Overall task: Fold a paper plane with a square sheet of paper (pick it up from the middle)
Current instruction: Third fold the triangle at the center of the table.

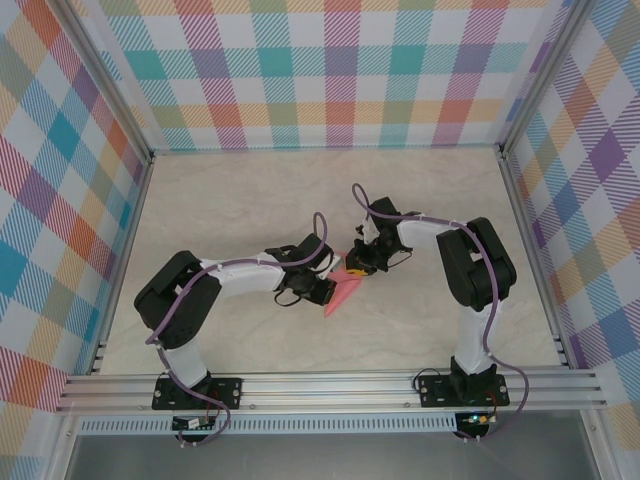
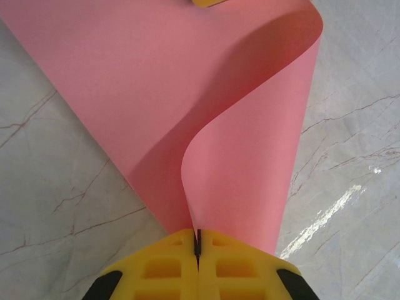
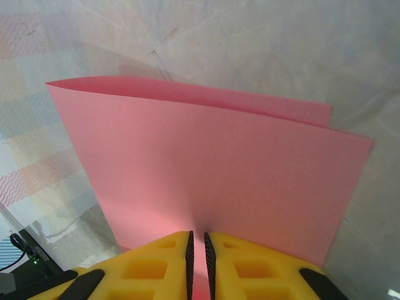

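Note:
The square sheet of paper (image 1: pixel 340 293) is salmon-pink and hangs bent between both grippers just above the table's middle. In the left wrist view the sheet (image 2: pixel 187 94) curls over itself, and my left gripper (image 2: pixel 197 240) is shut on its near edge with the yellow jaws pressed together. In the right wrist view the sheet (image 3: pixel 212 169) stands doubled in two layers, and my right gripper (image 3: pixel 197 250) is part open at its lower edge with a thin strip of paper between the jaws. From above, the left gripper (image 1: pixel 322 290) and right gripper (image 1: pixel 356 268) sit close together. No paper plane shape shows.
The marble-look tabletop (image 1: pixel 250 200) is ringed by plaid walls (image 1: pixel 320 70) and aluminium rails (image 1: pixel 330 388) along the near edge. A yellow fingertip of the right gripper (image 2: pixel 206 2) shows at the top of the left wrist view.

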You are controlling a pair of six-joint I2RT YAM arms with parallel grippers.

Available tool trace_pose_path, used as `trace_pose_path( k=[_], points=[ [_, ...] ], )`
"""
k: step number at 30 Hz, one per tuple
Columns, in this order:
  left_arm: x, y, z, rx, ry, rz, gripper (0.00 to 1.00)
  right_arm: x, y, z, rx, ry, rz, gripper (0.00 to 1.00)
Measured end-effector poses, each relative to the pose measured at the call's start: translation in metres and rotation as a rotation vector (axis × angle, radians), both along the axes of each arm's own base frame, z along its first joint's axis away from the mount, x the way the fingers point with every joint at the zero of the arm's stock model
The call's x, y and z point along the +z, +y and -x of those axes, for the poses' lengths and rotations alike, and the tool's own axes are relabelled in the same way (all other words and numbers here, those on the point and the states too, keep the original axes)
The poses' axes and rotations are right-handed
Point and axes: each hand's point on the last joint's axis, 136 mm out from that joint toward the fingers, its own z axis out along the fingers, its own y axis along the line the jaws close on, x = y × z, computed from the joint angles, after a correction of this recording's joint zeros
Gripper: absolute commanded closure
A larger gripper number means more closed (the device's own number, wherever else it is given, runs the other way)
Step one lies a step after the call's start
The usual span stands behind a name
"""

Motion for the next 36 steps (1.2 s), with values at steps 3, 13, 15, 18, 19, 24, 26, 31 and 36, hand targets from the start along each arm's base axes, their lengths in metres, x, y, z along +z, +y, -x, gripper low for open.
trace_pose_path(
  k=[3,13,15,18,19,24,26,31,36],
  points=[
    [0.000,0.000,0.000,0.000,0.000,0.000,0.96,0.000,0.000,0.000,0.000,-0.001,0.000,0.82],
    [-0.005,0.000,-0.001,0.001,0.010,-0.006,0.96,0.010,-0.004,0.000,-0.013,-0.014,0.017,0.76],
    [-0.005,0.000,-0.001,-0.001,0.009,-0.006,0.96,0.021,-0.005,-0.002,-0.022,-0.037,0.018,0.75],
    [-0.005,0.000,-0.001,-0.001,0.009,-0.006,0.96,0.044,-0.006,-0.005,-0.037,-0.095,0.004,0.76],
    [-0.005,0.001,-0.001,-0.001,0.009,-0.006,0.96,0.051,-0.006,-0.005,-0.041,-0.114,-0.007,0.78],
    [-0.005,0.000,0.000,-0.006,0.011,-0.003,0.96,0.059,-0.006,0.014,-0.066,-0.102,-0.077,0.86],
    [-0.005,0.000,0.000,-0.006,0.012,-0.002,0.96,0.049,-0.006,0.027,-0.072,-0.054,-0.093,0.87],
    [-0.005,0.000,0.000,-0.007,0.012,-0.002,0.96,0.035,0.000,0.053,-0.072,0.027,-0.119,0.88],
    [-0.005,0.000,0.000,-0.013,0.010,-0.001,0.96,0.037,0.010,0.057,-0.066,0.040,-0.159,0.88]
  ],
)
